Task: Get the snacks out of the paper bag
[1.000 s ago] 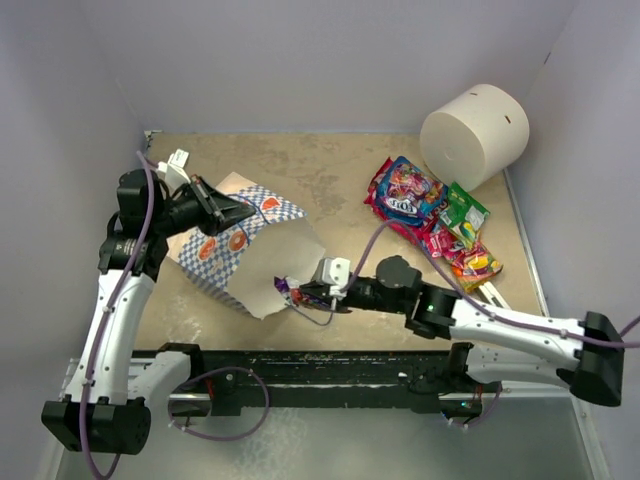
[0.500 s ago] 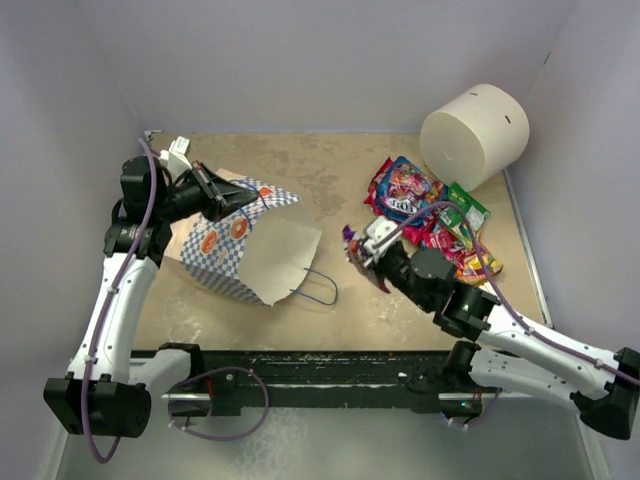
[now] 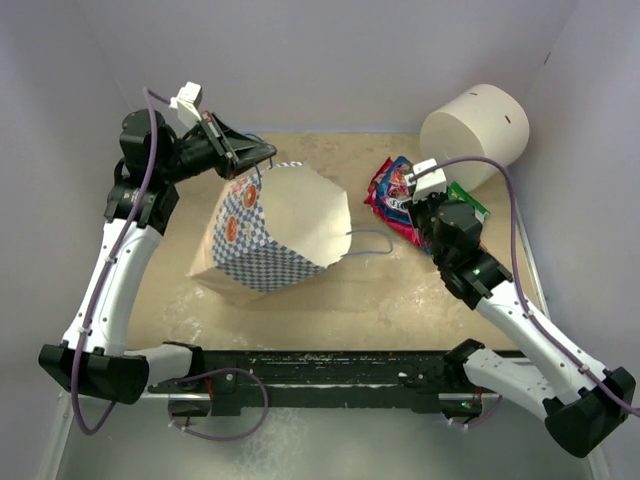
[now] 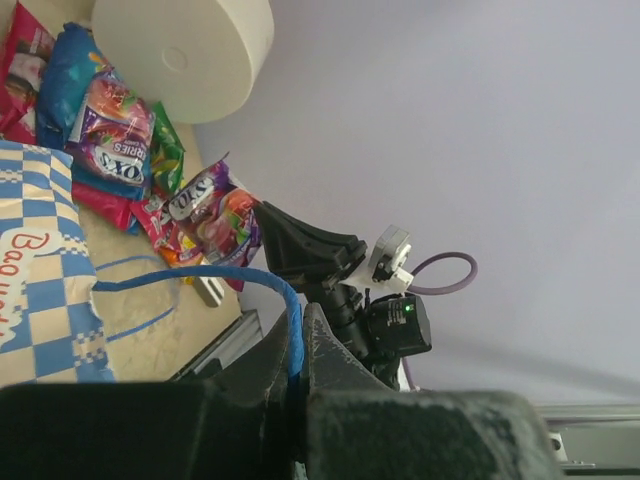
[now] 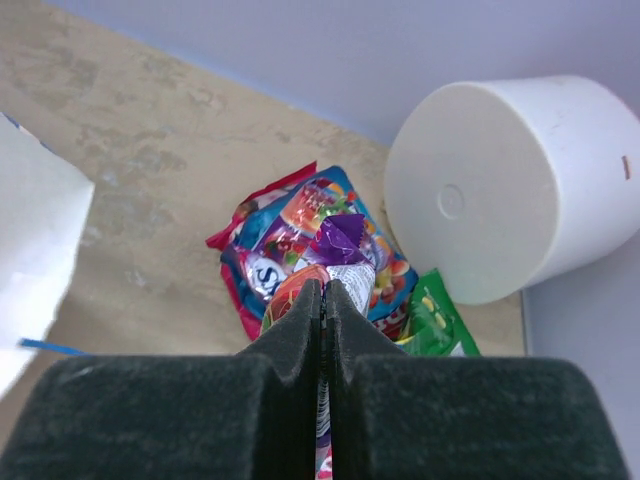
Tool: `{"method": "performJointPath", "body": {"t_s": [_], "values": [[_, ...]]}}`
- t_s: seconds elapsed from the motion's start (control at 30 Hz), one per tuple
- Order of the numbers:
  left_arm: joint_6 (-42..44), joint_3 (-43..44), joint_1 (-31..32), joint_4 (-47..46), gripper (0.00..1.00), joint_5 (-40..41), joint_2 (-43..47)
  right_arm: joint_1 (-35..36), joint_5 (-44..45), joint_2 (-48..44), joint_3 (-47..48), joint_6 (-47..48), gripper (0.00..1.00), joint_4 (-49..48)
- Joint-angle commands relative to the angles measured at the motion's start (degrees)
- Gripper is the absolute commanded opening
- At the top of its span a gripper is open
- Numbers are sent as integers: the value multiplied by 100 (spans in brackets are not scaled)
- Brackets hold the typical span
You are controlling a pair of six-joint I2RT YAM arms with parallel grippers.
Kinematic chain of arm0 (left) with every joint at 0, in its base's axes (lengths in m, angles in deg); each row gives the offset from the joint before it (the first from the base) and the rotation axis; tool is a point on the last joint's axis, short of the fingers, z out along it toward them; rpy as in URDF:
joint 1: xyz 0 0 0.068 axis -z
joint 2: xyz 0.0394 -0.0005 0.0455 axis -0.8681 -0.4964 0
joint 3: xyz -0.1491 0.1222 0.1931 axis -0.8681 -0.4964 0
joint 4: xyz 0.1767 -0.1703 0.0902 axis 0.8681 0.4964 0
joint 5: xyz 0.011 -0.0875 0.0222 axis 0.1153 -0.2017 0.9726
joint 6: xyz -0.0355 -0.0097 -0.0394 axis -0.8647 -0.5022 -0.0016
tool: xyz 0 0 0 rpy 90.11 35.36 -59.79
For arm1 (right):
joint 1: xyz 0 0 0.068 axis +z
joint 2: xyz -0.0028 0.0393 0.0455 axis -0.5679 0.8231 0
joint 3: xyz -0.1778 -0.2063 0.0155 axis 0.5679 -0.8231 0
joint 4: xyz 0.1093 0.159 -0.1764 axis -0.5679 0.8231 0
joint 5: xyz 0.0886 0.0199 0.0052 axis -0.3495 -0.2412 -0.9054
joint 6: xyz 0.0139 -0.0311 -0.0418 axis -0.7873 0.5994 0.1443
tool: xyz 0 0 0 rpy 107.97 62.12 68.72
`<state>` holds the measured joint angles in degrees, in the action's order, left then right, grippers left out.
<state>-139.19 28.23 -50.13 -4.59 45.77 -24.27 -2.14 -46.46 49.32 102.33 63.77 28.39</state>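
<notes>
Pale lilac walls (image 3: 330, 60), mottled tan tabletop (image 3: 335, 150), black rail (image 3: 330, 366)

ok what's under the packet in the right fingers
The pile of snack packets on the table lies below the purple packet. The black fingers hide the pile's near part.

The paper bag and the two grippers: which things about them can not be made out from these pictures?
- Inside of the paper bag: top view, its own walls hide it, so what it holds is unknown.
- Purple packet: right wrist view, the shut right gripper covers its lower middle.
- Most of the bag: left wrist view, cut off by the left edge; the left gripper pinches its blue cord.
</notes>
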Motion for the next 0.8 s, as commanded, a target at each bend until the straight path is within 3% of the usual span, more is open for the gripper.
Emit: {"method": "performJointPath", "body": {"t_s": [0.0,0.13,0.27,0.47,0.77], "values": [[470,368,-177,666,0,354,306,-136,150,-2,559,317,0,-416],[1323,-363,-742,1499,0,326,790,-209,189,-11,674,394,0,-297],[2692,-302,-781,2970,0,1377,939,-294,303,8,679,425,0,-176],[2941,-657,-791,3500,1,1674,1194,-610,340,208,654,493,0,-73],[3133,-387,-791,4108,47,2133,1275,-1697,3,704,869,669,0,-221]]}}
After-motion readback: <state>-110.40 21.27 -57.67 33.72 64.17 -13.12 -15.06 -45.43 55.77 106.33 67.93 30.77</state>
